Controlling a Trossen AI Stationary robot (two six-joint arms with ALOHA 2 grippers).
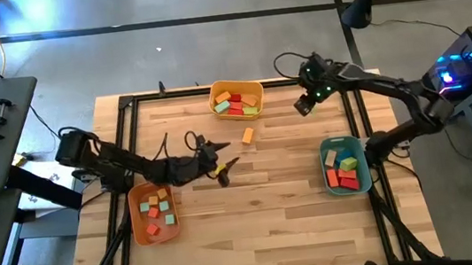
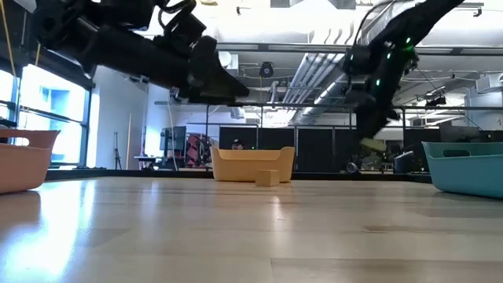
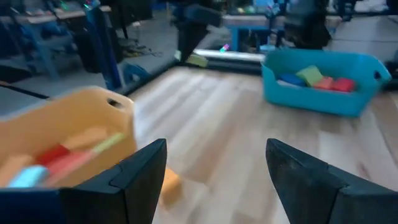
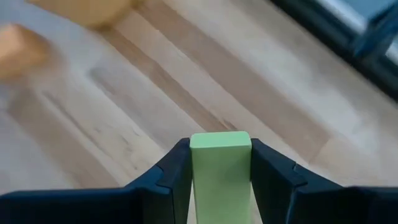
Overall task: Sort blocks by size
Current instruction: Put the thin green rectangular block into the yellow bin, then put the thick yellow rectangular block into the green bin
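My right gripper (image 4: pixel 220 180) pinches a green block (image 4: pixel 221 168), aloft at two o'clock; I judge its bin comes next. Left gripper (image 1: pixel 225 169), jaws spread, hovers mid-surface near the orange block (image 1: pixel 248 135).

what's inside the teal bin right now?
The teal bin holds several blocks: red ones, a green one and a tan one show from above. Anything lying beneath that top layer is covered and cannot be seen.
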